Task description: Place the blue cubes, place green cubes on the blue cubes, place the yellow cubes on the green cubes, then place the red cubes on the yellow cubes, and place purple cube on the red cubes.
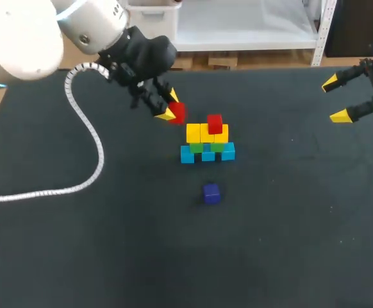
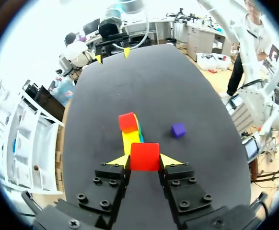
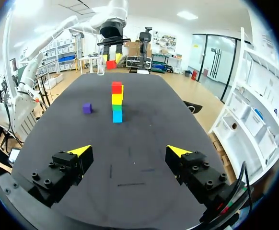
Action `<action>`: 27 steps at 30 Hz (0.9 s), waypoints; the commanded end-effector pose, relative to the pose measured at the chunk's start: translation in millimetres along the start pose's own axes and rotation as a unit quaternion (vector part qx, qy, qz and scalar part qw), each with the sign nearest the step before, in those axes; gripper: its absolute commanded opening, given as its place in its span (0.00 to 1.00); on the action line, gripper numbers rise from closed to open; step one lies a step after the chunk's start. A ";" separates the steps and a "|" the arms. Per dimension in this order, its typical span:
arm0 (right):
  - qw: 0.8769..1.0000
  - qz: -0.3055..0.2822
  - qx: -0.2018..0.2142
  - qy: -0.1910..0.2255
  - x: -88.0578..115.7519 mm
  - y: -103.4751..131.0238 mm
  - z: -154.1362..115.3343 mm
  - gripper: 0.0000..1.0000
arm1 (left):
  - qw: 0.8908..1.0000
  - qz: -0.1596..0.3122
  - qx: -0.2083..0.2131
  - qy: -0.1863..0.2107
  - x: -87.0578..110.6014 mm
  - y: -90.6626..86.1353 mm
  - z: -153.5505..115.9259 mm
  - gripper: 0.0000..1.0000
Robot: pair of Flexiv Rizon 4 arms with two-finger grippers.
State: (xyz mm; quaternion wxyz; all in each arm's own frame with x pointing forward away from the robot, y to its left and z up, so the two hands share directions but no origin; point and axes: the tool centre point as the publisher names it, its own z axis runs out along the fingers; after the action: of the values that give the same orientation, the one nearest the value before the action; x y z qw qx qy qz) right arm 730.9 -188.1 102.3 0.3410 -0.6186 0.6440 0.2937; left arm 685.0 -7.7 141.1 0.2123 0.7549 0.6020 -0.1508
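The held red cube (image 1: 178, 113) is clamped in the left gripper (image 1: 170, 106), just off the stack (image 1: 207, 153) towards the table's left edge. The bare yellow cube (image 1: 194, 133) beside the placed red cube (image 1: 215, 122) is judged to lie leftward and lower. The right gripper (image 1: 340, 99) is spread apart, empty, near the right edge.

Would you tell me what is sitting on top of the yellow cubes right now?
One red cube sits on the yellow cubes, toward their right end; the yellow surface under it is hidden. The other red cube is in the left gripper, beside them, not on them.
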 end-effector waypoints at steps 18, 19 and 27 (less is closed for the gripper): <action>1.000 0.000 0.000 -0.001 0.2 -0.4 0.4 1.00 | 0.999 -0.033 0.023 -0.006 -21.8 10.3 27.0 0.00; 1.000 0.000 0.000 -0.001 0.2 -0.4 0.4 1.00 | 0.999 -0.034 0.025 -0.005 -22.0 10.3 27.9 0.00; 1.000 0.000 0.000 -0.001 0.2 -0.4 0.4 1.00 | 0.997 -0.052 0.046 0.013 -24.7 11.3 40.8 0.00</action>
State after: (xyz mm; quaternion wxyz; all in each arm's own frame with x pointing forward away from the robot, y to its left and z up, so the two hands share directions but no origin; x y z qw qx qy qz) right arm 730.9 -188.1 102.3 0.3410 -0.6186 0.6440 0.2937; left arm 683.1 -44.0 121.8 0.1746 0.7314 0.6345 -0.1787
